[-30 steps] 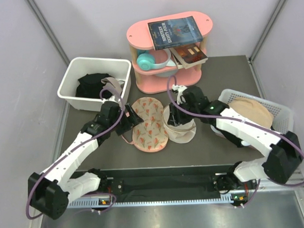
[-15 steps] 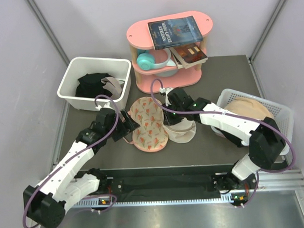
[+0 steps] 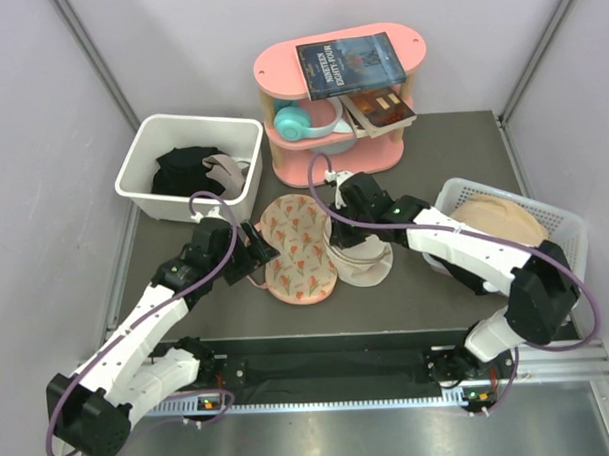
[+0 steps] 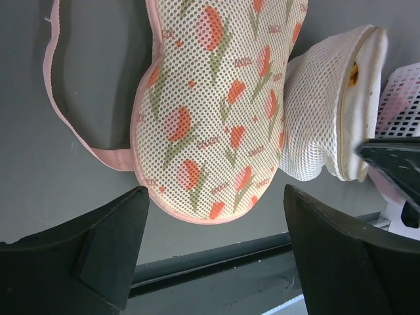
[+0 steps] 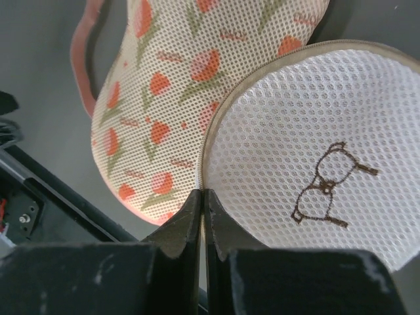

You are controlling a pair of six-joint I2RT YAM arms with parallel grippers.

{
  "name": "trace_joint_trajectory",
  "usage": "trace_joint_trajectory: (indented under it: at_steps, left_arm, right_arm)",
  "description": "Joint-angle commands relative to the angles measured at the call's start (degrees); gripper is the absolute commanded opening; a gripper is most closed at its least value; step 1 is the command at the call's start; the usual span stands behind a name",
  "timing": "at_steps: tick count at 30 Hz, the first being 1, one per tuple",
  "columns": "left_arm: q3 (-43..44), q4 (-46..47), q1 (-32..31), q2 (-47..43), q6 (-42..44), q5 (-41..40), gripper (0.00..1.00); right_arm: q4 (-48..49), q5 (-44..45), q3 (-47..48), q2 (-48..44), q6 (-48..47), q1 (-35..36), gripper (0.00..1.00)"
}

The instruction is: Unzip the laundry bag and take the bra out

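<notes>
- Grey-black table top: carries every item below.
- Pink floral peanut-shaped flat mesh piece: lies flat, its right edge touching the pouch.
- Round cream-white domed mesh laundry bag: sits mid-table. The zip looks closed along most of the rim, and no black pull is visible.
- Mustard-yellow bra: inside the bag, only a sliver showing at the rim seam.
- Left gripper: jaws spread wide and empty, over the floral piece's end.
- Right gripper: fingers pressed together at the bag's rim, beside the floral piece. Whether they pinch the pull cannot be told.
  - Step, as judged: taking hold of the zip.
  - Next move calls for a pull following the rim's curve, with the bag steadied.
  - A second ago it stood half-open farther right over the bag; now it sits at the left rim, closed.
</notes>
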Motion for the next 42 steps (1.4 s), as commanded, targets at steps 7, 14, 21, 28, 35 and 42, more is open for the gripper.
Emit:
trace_joint_trajectory:
  at_steps: [7, 14, 21, 28, 35, 42]
  left_arm:
    - [6.84, 5.09, -0.06, 7.45, 4.59, 3.08, 0.82]
    - [15.73, 10.96, -4.62, 18.0, 5.13, 4.22, 0.8]
    - [23.72, 14.76, -9.55, 31.26, 6.17, 4.66, 0.8]
    - [28.39, 14.33, -11.22, 39.1, 8.02, 4.23, 0.72]
    - [29.01, 15.03, -11.4, 43.94, 8.29, 6.42, 0.37]
    - [23.31, 15.2, -11.4, 39.47, 7.59, 1.25, 0.0]
  right_arm:
    - [0.43, 1.81, 1.01, -11.72, 2.71, -3.94, 0.0]
    - [2.71, 1.64, -6.63, -19.98, 4.82, -8.16, 0.0]
    - [3.86, -0.38, -10.86, -24.55, 6.32, -10.71, 0.0]
    - [3.24, -0.65, -11.3, -26.66, 6.67, -11.59, 0.0]
    - [2.54, -0.47, -11.74, -27.72, 6.67, -12.47, 0.0]
    - [2.1, -0.56, -12.26, -28.69, 5.09, -15.19, 0.0]
